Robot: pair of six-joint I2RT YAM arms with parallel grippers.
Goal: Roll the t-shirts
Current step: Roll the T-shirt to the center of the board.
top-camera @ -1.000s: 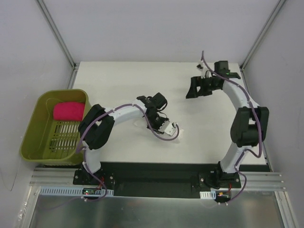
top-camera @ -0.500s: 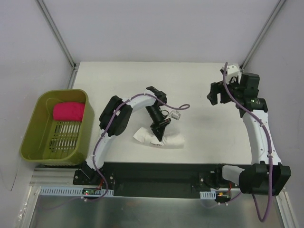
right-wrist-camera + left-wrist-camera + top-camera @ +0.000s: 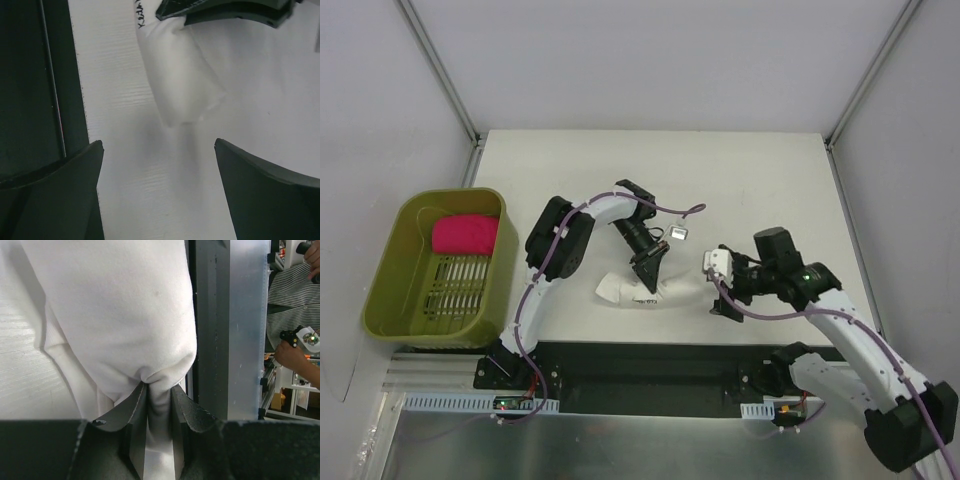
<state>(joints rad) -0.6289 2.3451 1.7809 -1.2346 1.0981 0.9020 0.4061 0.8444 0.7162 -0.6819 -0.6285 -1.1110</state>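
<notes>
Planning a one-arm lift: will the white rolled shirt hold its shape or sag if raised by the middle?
Probably sags: the white rolled shirt puckers where the left pincer pinches it, so the cloth looks soft. No tie shows around the roll, so it may loosen.

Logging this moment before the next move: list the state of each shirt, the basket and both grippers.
white t-shirt: rolled, lying on the table
green basket: upright, holding the pink t-shirt
pink t-shirt: rolled, inside the green basket
left gripper: shut on the white t-shirt
right gripper: open, empty, facing the white t-shirt's end
</notes>
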